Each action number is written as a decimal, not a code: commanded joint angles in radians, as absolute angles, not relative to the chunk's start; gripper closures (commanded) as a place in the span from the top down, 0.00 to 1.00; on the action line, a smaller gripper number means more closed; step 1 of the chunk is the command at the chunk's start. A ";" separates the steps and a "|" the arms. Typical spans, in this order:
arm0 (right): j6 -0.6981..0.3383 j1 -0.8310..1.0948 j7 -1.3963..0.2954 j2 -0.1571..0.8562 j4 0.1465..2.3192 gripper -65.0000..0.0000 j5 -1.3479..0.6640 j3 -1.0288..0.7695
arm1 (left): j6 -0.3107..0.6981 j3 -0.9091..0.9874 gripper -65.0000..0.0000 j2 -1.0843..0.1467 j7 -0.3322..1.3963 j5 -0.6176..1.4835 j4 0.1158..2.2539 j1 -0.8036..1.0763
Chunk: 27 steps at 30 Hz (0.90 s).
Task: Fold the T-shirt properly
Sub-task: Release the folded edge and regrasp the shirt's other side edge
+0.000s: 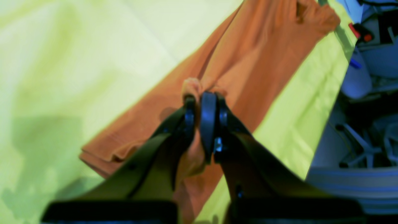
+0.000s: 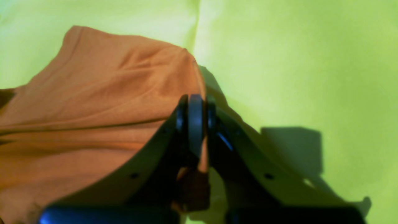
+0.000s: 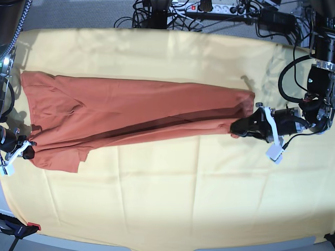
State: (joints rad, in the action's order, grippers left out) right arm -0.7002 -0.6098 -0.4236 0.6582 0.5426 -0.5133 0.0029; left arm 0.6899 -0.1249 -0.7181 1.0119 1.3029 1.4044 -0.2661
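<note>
The rust-orange T-shirt lies stretched lengthwise across the pale yellow cloth, folded into a long strip. My left gripper is at the strip's right end, shut on a bunch of the T-shirt; in the left wrist view the left gripper pinches orange fabric between its pads. My right gripper is at the left end near the table's edge, shut on the shirt's lower left corner. In the right wrist view the right gripper holds the T-shirt edge, lifted a little.
The yellow cloth covers the whole table. Cables and power strips lie beyond the far edge. A red-tipped clamp sits at the near left corner. Robot bases stand at both sides.
</note>
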 commanded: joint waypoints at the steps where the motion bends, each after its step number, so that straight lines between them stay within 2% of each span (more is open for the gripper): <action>1: -0.698 -0.640 -0.401 0.684 0.554 0.00 -0.528 -0.002 | 0.698 -0.117 0.00 -0.739 0.997 1.328 1.419 -0.288; 3: -0.698 -0.640 -0.389 0.684 0.554 0.02 -0.529 -0.002 | 0.698 -0.117 0.00 -0.739 0.996 1.328 1.419 -0.288; 4: -0.698 -0.641 -0.376 0.684 0.554 0.11 -0.529 -0.002 | 0.698 -0.117 0.00 -0.739 0.996 1.328 1.419 -0.288; 6: -0.698 -0.643 -0.375 0.685 0.554 0.37 -0.528 -0.002 | 0.698 -0.117 0.00 -0.739 0.996 1.327 1.419 -0.288; 7: -0.698 -0.643 -0.375 0.685 0.554 0.50 -0.528 -0.002 | 0.698 -0.117 0.04 -0.738 0.996 1.324 1.419 -0.287; 8: -0.698 -0.643 -0.375 0.685 0.554 0.61 -0.529 -0.002 | 0.698 -0.117 0.14 -0.736 0.996 1.318 1.419 -0.287; 9: -0.698 -0.643 -0.375 0.685 0.556 0.66 -0.532 -0.002 | 0.698 -0.117 0.24 -0.736 0.996 1.317 1.419 -0.287; 11: -0.698 -0.643 -0.376 0.685 0.562 0.67 -0.574 -0.002 | 0.698 -0.117 0.40 -0.734 0.996 1.317 1.419 -0.284; 12: -0.698 -0.643 -0.376 0.685 0.565 0.67 -0.599 -0.002 | 0.698 -0.117 0.44 -0.734 0.996 1.317 1.419 -0.278; 18: -0.698 -0.644 -0.379 0.675 0.577 0.67 -0.774 -0.002 | 0.698 -0.117 0.45 -0.734 0.995 1.312 1.419 -0.219; 27: -0.698 -0.646 -0.428 0.536 0.577 0.67 -0.680 -0.002 | 0.698 -0.117 0.45 -0.722 0.966 1.278 1.419 -0.161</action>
State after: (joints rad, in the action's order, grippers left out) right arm -0.6960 -0.6113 -0.4549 0.5106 0.5579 -0.6613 0.0029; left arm 0.6895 -0.1249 -0.7090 0.9844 1.2564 1.4048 -0.1440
